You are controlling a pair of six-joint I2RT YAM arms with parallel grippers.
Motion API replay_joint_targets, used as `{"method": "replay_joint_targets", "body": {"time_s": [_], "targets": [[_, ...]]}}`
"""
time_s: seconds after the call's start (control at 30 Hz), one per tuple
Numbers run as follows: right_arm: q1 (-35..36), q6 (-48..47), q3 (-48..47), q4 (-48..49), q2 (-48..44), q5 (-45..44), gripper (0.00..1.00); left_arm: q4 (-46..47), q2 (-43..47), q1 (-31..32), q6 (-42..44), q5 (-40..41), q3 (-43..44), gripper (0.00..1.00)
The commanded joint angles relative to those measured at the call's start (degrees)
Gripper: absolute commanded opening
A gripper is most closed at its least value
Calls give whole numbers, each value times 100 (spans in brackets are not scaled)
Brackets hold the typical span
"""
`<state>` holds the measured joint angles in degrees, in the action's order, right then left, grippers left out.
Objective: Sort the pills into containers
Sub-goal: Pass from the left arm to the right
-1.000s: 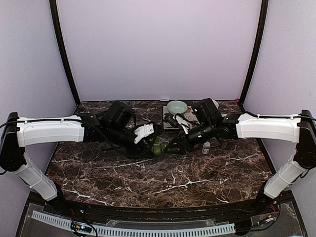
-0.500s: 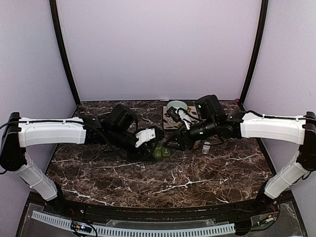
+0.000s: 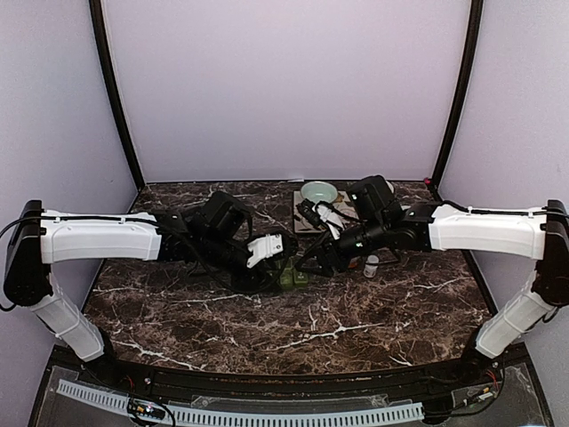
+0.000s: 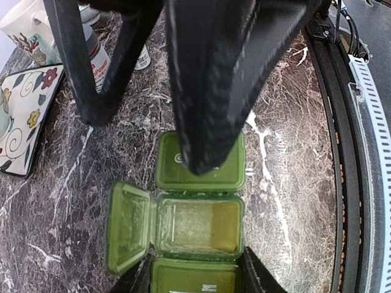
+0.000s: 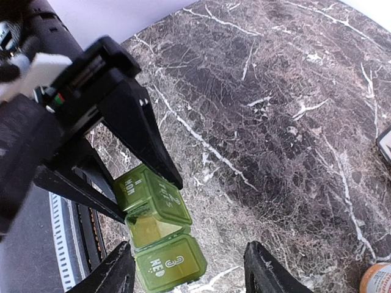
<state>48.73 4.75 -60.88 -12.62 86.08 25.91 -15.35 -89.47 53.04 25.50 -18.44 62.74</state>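
The containers are one green pill box (image 4: pixel 198 226) (image 5: pixel 156 232) (image 3: pixel 290 272) held above the marble table. Its middle compartment (image 4: pixel 198 224) stands open, lid swung aside. The two end lids are shut. I make out no pills in any view. My left gripper (image 4: pixel 192 278) (image 3: pixel 271 265) is shut on the end compartment marked MON (image 5: pixel 130 186). My right gripper (image 5: pixel 189 271) (image 3: pixel 313 261) is open, its fingers (image 5: pixel 269 271) wide apart over the WED end (image 5: pixel 174 262). One right finger (image 4: pixel 204 122) hangs just over that lid.
A patterned tray (image 3: pixel 307 224) (image 4: pixel 24 116) with a pale green bowl (image 3: pixel 318 191) and a mug (image 4: pixel 24 27) lies behind the box. An amber bottle (image 4: pixel 98 58) (image 5: pixel 379 278) and a small white bottle (image 3: pixel 372 264) (image 4: pixel 142 60) sit to the right. The table's front rail (image 4: pixel 360 152) runs nearby.
The right gripper's jaws have spread wider and it has shifted slightly by the box. The left gripper has kept its hold and edged a little to the right.
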Motion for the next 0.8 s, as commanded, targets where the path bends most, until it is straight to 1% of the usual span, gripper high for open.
{"method": "replay_joint_targets", "body": {"time_s": [0.0,0.47,0.53,0.7,0.77], "targets": [[100,-207,-97,22,172,-73,61,111,-3,14,121,-173,25,7],[198,-351,-468,-5,479,7,56,-56,-198,14,213,-409,202,8],[198,-368,-477,-9,648,4,55,-64,-202,14,219,-431,211,8],[224,-395,-690,-11,788,34,49,-74,-219,14,236,-476,221,8],[232,-402,-732,-11,827,57,44,-73,-219,14,237,-494,223,9]]}}
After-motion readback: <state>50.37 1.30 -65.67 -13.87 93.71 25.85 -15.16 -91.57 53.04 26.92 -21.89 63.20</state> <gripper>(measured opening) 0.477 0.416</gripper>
